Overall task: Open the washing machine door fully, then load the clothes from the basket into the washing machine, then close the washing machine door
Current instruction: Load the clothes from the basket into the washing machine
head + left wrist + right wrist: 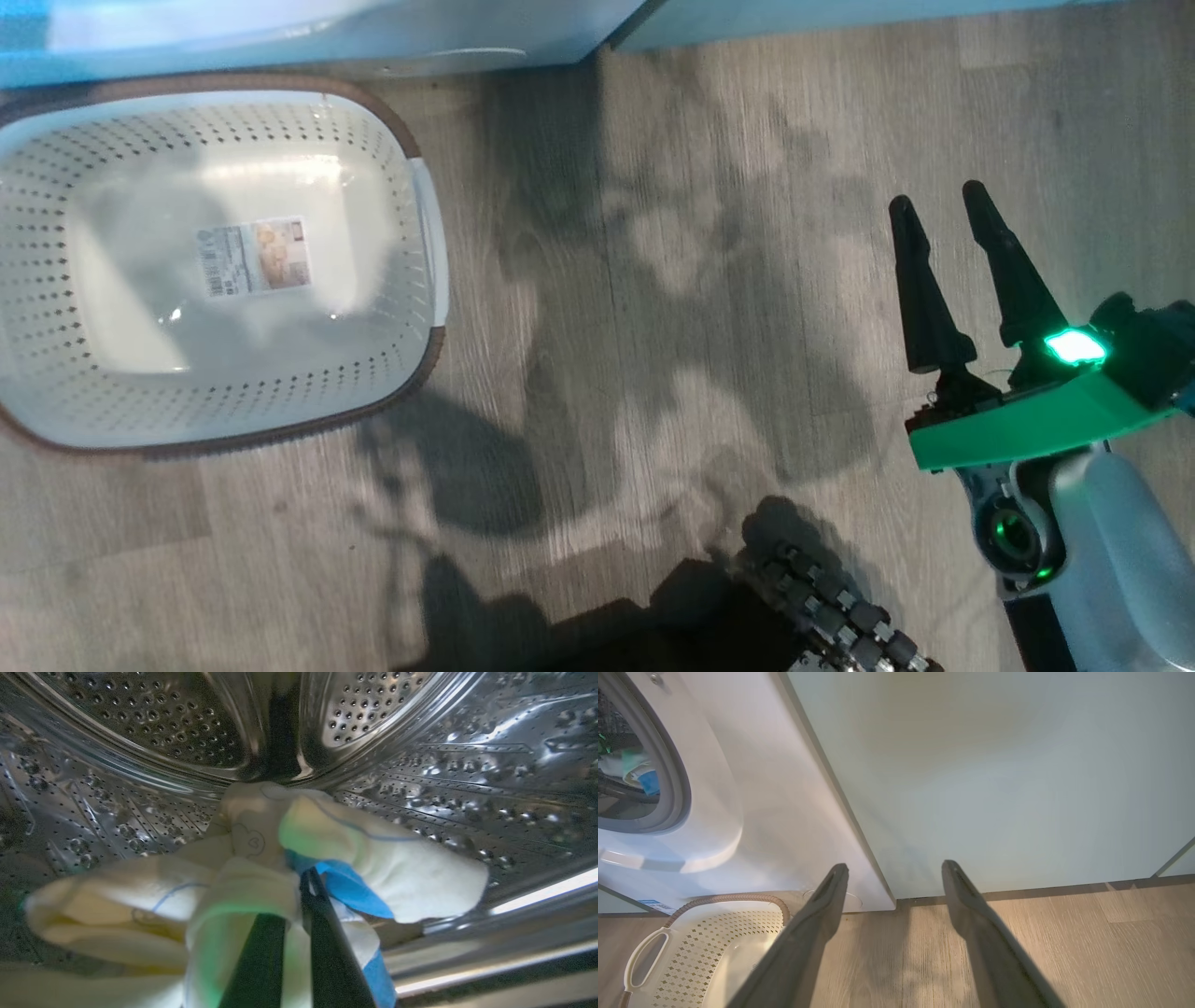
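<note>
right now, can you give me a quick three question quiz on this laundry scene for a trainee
1. True or false: the basket is empty.
2. The left pincer is shut on: A the clothes; B a basket handle; C nothing.
3. Fill in: the right pincer is ___, above the floor.
Key: 1 true; 2 A; 3 open.

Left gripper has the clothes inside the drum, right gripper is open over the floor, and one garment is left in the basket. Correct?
No: the head view shows the basket empty, just a label on its bottom. The rest holds: left gripper shut on the clothes inside the drum, right gripper open over the floor.
</note>
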Tool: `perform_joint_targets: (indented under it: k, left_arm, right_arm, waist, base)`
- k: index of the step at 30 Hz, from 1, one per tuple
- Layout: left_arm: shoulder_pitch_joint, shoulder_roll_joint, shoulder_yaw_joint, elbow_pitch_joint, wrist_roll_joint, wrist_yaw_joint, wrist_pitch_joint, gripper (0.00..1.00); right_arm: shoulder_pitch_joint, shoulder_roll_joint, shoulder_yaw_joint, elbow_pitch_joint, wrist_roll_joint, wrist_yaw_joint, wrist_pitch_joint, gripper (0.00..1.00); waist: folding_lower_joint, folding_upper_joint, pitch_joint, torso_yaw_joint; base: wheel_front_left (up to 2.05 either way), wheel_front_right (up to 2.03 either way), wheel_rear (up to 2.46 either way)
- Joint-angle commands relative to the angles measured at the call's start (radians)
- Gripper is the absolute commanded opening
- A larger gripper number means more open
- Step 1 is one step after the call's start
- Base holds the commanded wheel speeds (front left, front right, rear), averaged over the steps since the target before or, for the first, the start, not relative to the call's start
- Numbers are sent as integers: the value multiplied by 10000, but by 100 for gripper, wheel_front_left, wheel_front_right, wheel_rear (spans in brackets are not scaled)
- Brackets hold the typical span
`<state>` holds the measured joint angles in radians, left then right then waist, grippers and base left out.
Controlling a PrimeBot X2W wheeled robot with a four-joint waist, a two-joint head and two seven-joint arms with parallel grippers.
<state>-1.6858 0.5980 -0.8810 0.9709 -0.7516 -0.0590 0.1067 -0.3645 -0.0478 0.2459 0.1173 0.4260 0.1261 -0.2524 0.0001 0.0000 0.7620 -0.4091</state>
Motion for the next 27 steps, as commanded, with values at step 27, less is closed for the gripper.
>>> perform_joint_targets:
  k: [27]
  left_arm:
    - [-3175, -216, 438, 1944, 594, 179, -3408, 0]
  right_arm:
    - [-363, -24, 507, -342, 331, 46, -94, 100]
  waist:
    - [-1, 0, 1053, -709]
  base:
    - [0, 0, 0]
